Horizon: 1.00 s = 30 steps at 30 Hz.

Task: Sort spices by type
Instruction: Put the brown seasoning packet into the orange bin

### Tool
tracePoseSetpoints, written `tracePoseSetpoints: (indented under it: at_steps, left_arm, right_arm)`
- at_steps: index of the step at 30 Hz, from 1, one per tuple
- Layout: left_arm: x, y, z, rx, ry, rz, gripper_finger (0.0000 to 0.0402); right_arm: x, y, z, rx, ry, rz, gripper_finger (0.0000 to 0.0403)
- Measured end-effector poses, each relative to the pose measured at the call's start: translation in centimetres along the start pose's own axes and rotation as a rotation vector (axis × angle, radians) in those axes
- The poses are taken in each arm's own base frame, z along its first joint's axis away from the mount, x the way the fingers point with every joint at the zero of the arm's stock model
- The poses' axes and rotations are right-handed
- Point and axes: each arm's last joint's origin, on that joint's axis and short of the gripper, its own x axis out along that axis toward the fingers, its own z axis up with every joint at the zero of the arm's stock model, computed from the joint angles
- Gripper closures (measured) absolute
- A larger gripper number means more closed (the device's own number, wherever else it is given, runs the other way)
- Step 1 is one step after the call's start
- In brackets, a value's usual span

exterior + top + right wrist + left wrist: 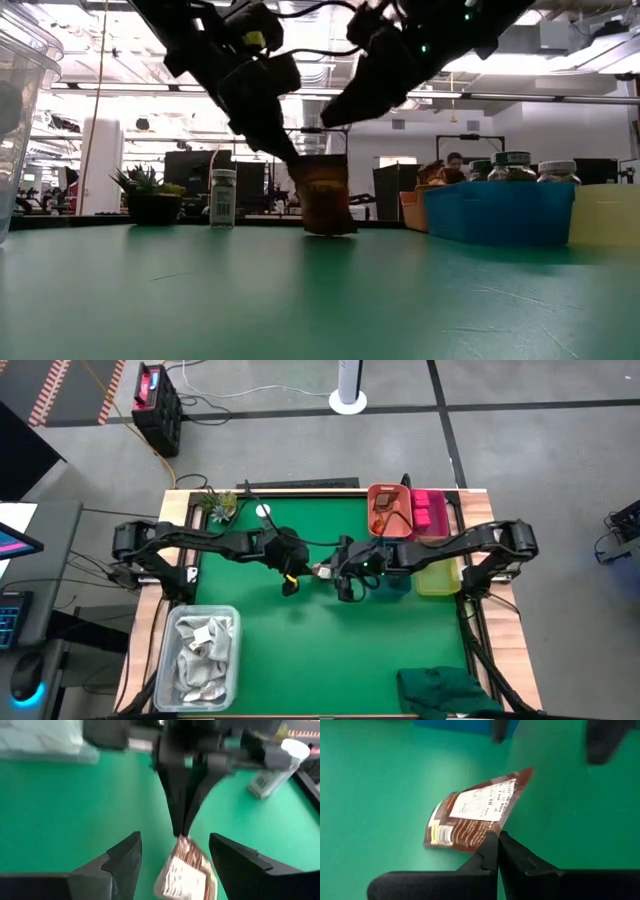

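Over mid-worktop the left gripper has its fingers pinched on the top edge of a brown packet, which hangs just above the green. The right gripper faces it, fingers spread either side of the packet. It looks like a handover: the right fingers need to close on the packet before the left lets go, then carry it to the bins.

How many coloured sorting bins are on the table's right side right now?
4. The orange bin and pink bin sit side by side at the far edge. The blue bin and yellow bin are just nearer, the blue one partly under the right arm. None seems hidden.
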Motion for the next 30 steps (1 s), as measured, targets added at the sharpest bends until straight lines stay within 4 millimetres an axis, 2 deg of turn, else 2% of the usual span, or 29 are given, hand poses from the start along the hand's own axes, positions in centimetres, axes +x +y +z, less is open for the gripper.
tracePoseSetpoints:
  at_steps: [14,23,26,30]
  left_arm:
    - [-0.4,0.1,0.8,0.020,-0.081,-0.003,0.0401]
    - [-2.1,-0.1,1.7,0.064,-0.142,-0.019,0.0401]
    - [-2.8,-0.2,2.0,0.076,-0.164,-0.016,0.0401]
    - [-3.3,-0.3,2.2,0.080,-0.185,-0.014,0.0401]
  right_arm:
    - [-0.1,0.4,-0.2,-0.063,0.026,-0.055,0.0142]
    - [0.0,0.0,-0.7,-0.076,0.079,-0.068,0.0146]
    - [-0.1,0.0,-0.8,-0.077,0.093,-0.068,0.0164]
    - [-0.1,0.0,-0.8,-0.074,0.094,-0.067,0.0225]
